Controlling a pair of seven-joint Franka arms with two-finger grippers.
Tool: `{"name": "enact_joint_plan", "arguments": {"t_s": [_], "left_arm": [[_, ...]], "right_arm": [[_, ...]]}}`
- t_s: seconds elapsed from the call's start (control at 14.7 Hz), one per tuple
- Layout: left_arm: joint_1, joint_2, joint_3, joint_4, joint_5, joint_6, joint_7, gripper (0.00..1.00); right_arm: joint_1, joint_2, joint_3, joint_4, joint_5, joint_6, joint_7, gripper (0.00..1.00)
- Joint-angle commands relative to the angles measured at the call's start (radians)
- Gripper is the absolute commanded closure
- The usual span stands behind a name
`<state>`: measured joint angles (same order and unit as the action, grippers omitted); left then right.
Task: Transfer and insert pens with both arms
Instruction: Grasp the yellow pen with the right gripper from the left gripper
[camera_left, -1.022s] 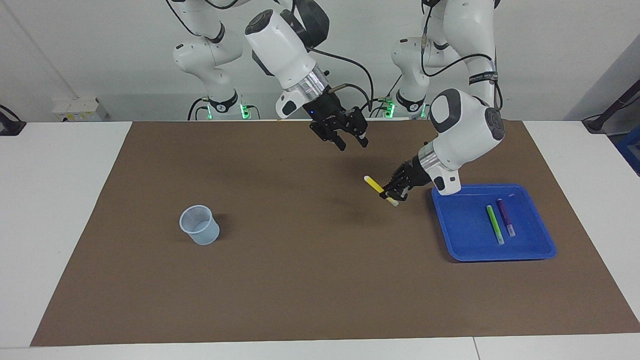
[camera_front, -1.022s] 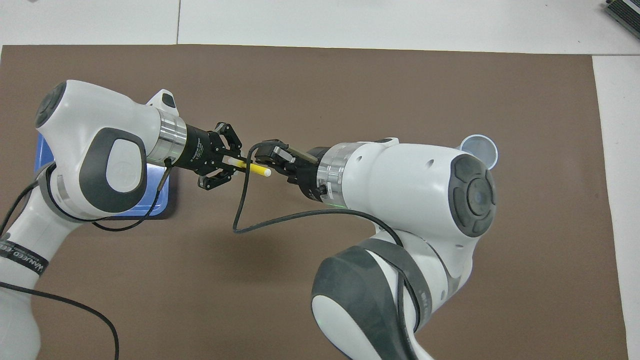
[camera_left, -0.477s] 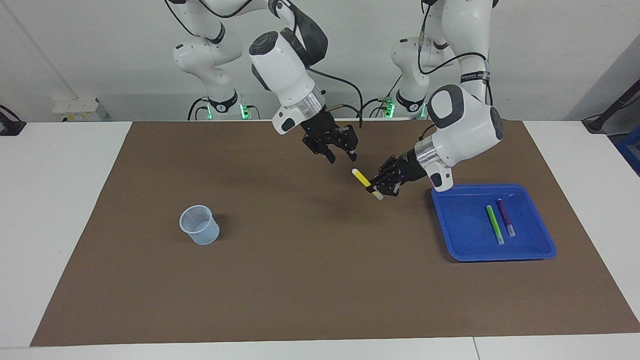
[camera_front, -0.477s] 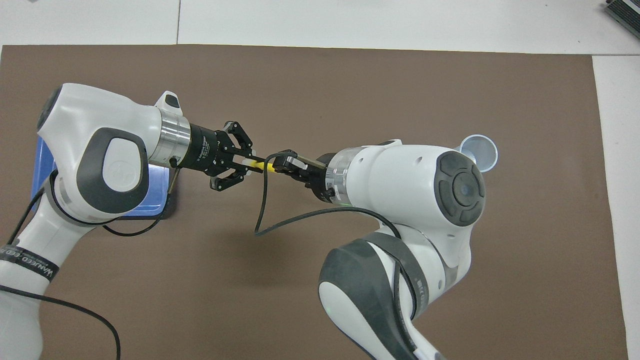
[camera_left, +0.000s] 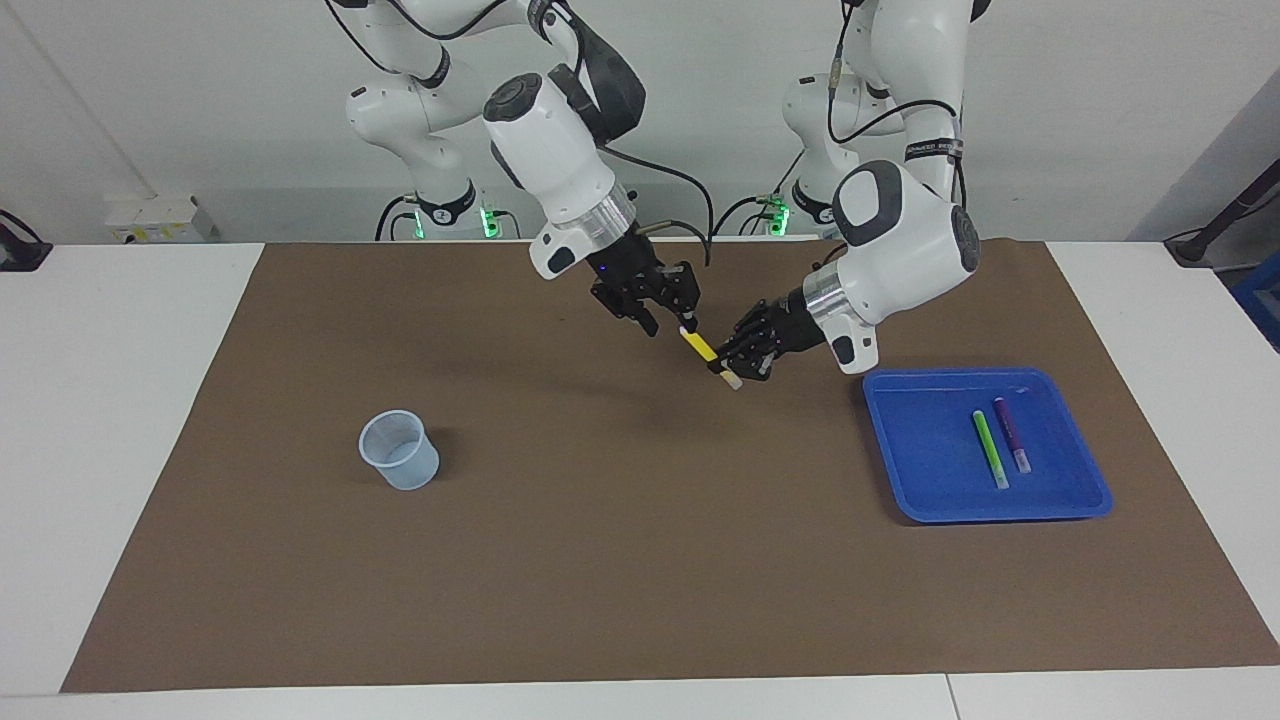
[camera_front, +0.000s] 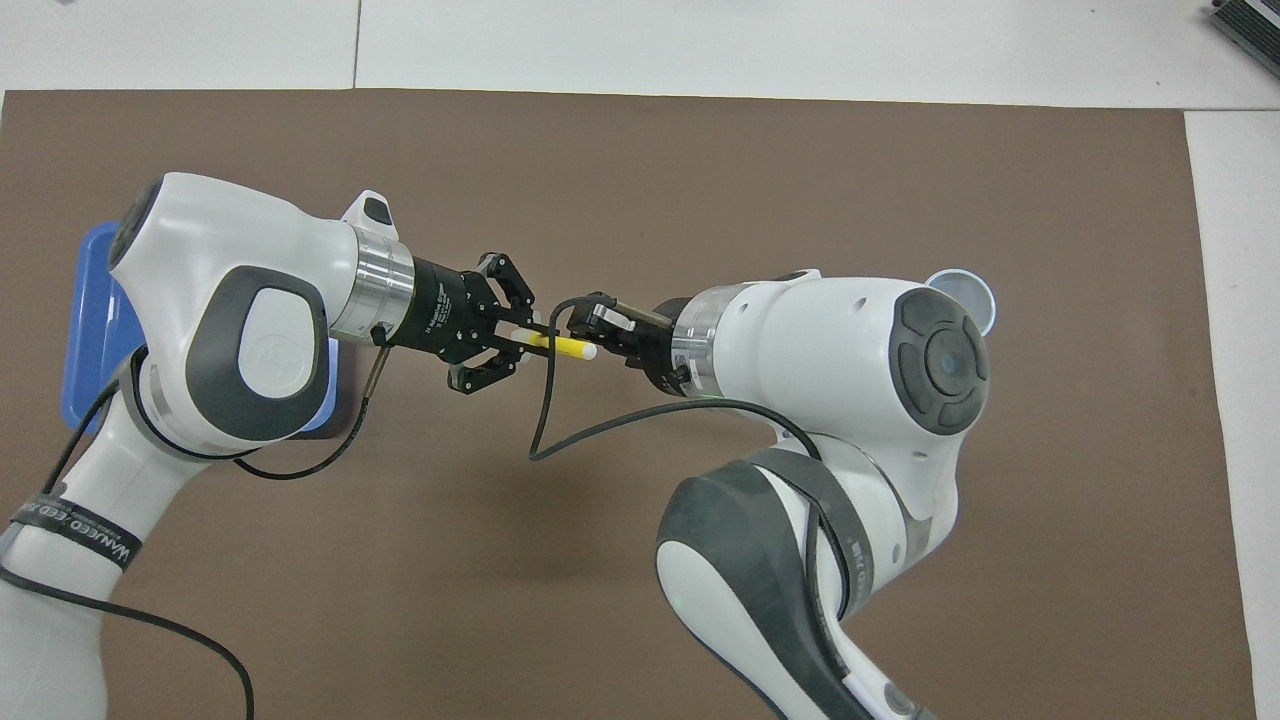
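My left gripper (camera_left: 738, 360) is shut on the yellow pen (camera_left: 703, 347) and holds it tilted in the air over the brown mat, toward the middle of the table. My right gripper (camera_left: 668, 322) is open, and the pen's free end sits at its fingertips. In the overhead view the left gripper (camera_front: 525, 340), the yellow pen (camera_front: 566, 346) and the right gripper (camera_front: 600, 335) line up. The green pen (camera_left: 990, 448) and the purple pen (camera_left: 1011, 434) lie side by side in the blue tray (camera_left: 930, 460). The overhead view hides them under the left arm.
A pale translucent cup (camera_left: 400, 450) stands upright on the brown mat (camera_left: 620, 560) toward the right arm's end; its rim shows in the overhead view (camera_front: 968, 292). The blue tray's edge (camera_front: 90, 330) shows beside the left arm. A black cable (camera_front: 545, 400) hangs from the right wrist.
My left gripper has carried the yellow pen away from the tray toward the right gripper. My right gripper has come down to meet it, and the pen's free end now reaches its open fingers.
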<state>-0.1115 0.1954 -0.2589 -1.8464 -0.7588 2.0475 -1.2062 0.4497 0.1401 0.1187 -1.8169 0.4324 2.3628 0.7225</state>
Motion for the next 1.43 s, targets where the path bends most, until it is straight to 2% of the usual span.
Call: {"name": "enact_joint_plan", "arguments": {"t_s": [0.0,0.27,0.55,0.75,1.16,1.36], "left_arm": [[-0.033,-0.014,0.012,-0.008,-0.017,0.029,-0.041,1.0],[-0.034,-0.013,0.009,-0.005,-0.043,0.046,-0.069,1.0],[-0.034,-0.013,0.004,-0.005,-0.06,0.045,-0.072,1.0],[-0.034,-0.013,0.004,-0.005,-0.065,0.046,-0.073,1.0],[-0.034,-0.013,0.006,-0.007,-0.063,0.048,-0.069,1.0],[-0.034,-0.013,0.006,-0.007,-0.063,0.048,-0.072,1.0]], "right_arm": [[-0.005,-0.002,0.009,-0.01,-0.012,0.0,-0.003,0.39],[0.0,0.001,0.01,-0.012,-0.012,-0.002,-0.005,0.41],[0.0,0.007,0.01,-0.01,-0.012,0.001,-0.015,0.53],[0.0,0.016,0.009,-0.004,-0.012,0.006,-0.015,0.58],[-0.011,0.024,0.009,0.013,-0.012,0.009,-0.018,0.61],[-0.012,0.026,0.01,0.013,-0.012,0.009,-0.037,0.71]]}}
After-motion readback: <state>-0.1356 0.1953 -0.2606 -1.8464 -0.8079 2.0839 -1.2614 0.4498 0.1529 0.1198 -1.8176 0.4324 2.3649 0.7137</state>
